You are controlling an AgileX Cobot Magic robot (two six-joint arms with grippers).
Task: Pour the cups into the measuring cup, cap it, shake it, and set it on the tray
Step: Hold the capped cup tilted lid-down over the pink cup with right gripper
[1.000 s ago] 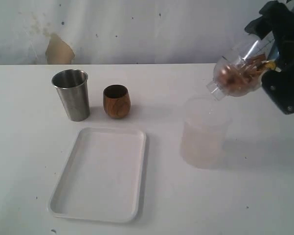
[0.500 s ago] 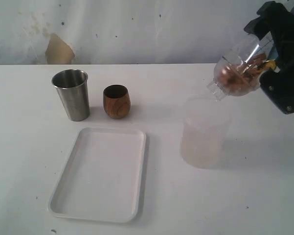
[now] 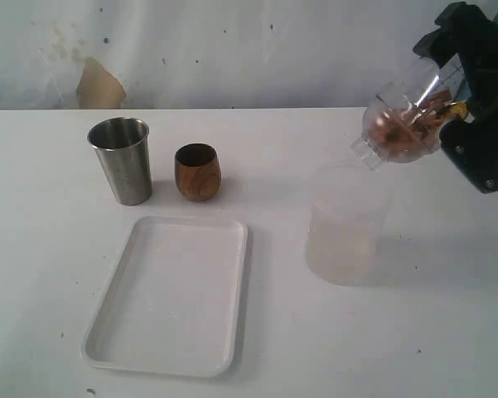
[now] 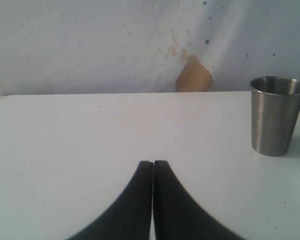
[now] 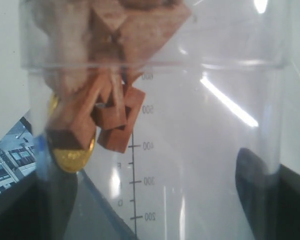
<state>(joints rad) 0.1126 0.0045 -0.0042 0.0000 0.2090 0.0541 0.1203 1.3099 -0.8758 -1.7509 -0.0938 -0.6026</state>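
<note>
My right gripper (image 3: 452, 99) is shut on the clear measuring cup (image 3: 408, 112), held tilted in the air at the right with its capped end lowest. The dome lid (image 3: 379, 143) is on it. Brown wooden blocks (image 5: 110, 115) and a gold coin (image 5: 70, 156) lie heaped against the lid end. In the right wrist view the measuring cup (image 5: 189, 150) fills the frame between the dark fingers (image 5: 254, 182). The steel tumbler (image 3: 122, 160) and the wooden cup (image 3: 198, 172) stand upright at the back left. The white tray (image 3: 170, 294) lies in front of them. My left gripper (image 4: 152, 163) is shut and empty, well above the table, left of the steel tumbler (image 4: 276, 116).
A frosted translucent container (image 3: 345, 224) stands on the table directly below the tilted cup's lid. A white backdrop with a tan patch (image 3: 98, 84) closes off the far edge of the table.
The held measuring cup has shifted only very slightly. The cups, tray and frosted container have not moved.
</note>
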